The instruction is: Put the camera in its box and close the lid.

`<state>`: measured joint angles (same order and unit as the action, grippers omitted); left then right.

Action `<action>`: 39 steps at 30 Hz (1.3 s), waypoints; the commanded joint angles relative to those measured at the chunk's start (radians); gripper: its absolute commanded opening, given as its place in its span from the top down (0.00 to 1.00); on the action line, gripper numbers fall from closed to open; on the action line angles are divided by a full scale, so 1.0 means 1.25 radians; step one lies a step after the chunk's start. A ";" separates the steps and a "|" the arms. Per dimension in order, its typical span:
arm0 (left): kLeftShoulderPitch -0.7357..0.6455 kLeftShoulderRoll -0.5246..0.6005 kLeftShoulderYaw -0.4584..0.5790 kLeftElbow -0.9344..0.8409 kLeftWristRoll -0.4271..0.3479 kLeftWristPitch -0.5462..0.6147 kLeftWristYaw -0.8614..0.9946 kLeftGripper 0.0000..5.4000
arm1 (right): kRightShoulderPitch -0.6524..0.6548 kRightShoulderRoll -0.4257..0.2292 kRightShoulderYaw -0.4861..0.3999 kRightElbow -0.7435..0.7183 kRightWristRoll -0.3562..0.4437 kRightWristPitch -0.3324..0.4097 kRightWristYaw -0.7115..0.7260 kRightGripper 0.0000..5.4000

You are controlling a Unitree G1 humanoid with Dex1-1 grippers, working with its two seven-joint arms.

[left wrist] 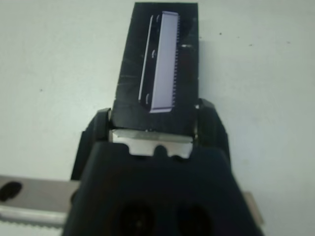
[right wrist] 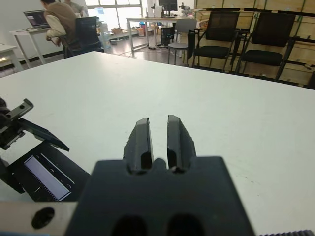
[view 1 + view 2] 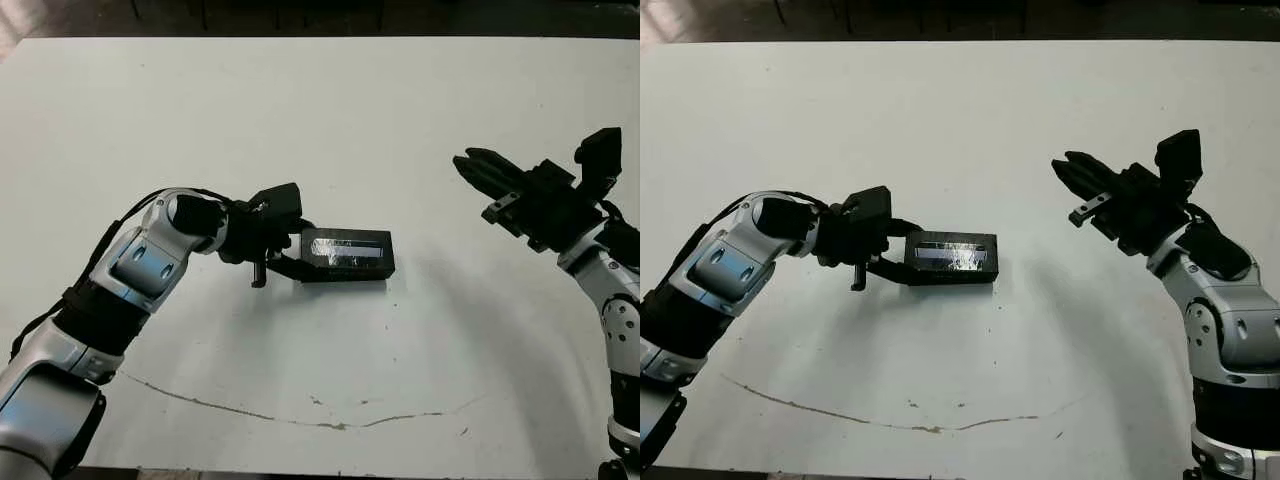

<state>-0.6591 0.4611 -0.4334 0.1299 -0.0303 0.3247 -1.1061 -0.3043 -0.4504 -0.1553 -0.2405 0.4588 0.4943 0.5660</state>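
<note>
Two claws: I have the left claw (image 3: 290, 262) at the lid's end; the right claw (image 3: 478, 166) hangs in the air, well apart from it.
Lid: the lid (image 3: 347, 254) lies on the worktop (image 3: 330, 110), pale strip up, and seems to sit on the box; the box itself I cannot make out under it.
Camera: not visible anywhere; I judge it is inside under the lid, but I cannot confirm that.
Left claw state: in the left wrist view its fingers (image 1: 209, 123) flank the near end of the lid, one on each side, touching or nearly so; I read it as gripping the lid.
Right claw state: narrow, fingers almost together, holding nothing.
Step in hand: closing, with the lid seated or being squared up.
Next move: I would check the lid sits flush all round, press it down if not, then spread the left claw and draw it straight back without dragging the lid.
</note>
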 commanded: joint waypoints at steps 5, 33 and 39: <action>0.004 0.031 0.002 0.078 0.046 0.012 0.020 0.75 | 0.021 -0.009 0.006 -0.008 -0.005 0.000 0.003 1.00; 0.057 0.038 0.058 0.068 -0.036 0.024 -0.016 0.77 | 0.022 -0.005 0.006 0.011 0.001 -0.017 0.028 1.00; 0.081 0.058 0.154 0.020 -0.097 0.054 0.002 0.77 | 0.015 -0.005 0.010 0.024 0.000 -0.019 0.033 1.00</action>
<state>-0.5780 0.5035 -0.2719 0.1580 -0.1443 0.3782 -1.1148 -0.2987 -0.4504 -0.1500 -0.2258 0.4586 0.4668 0.6009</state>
